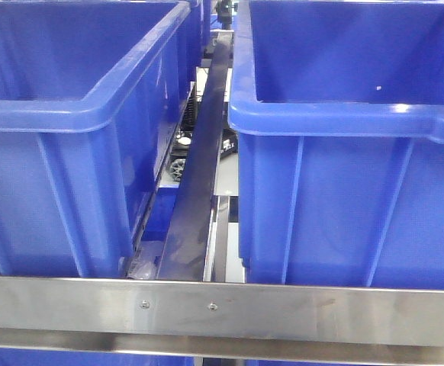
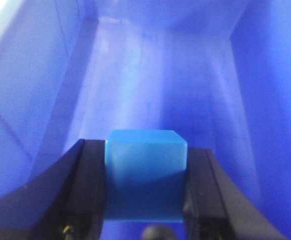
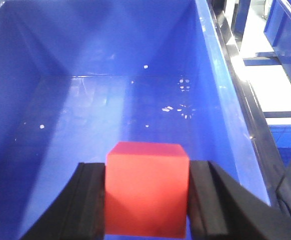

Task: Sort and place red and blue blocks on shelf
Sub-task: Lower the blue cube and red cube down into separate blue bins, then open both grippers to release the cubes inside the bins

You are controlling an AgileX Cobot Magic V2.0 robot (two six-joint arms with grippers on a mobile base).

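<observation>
l gripper (image 2: 145, 192) clamps blue block (image 2: 145, 172) over bin (image 2: 150, 85); r gripper (image 3: 146, 197) clamps red block (image 3: 146, 187), same.

- Two large blue plastic bins are seen side by side in the front view, a left bin (image 1: 69, 145) and a right bin (image 1: 344, 168), both open at the top.
- A dark bar (image 1: 199, 160) is seen running away between the two bins.
- A metal rail (image 1: 283, 305), fastened with two screws, is laid across in front of the bins.
- Small pale specks (image 3: 173, 107) are scattered on one bin's floor.
</observation>
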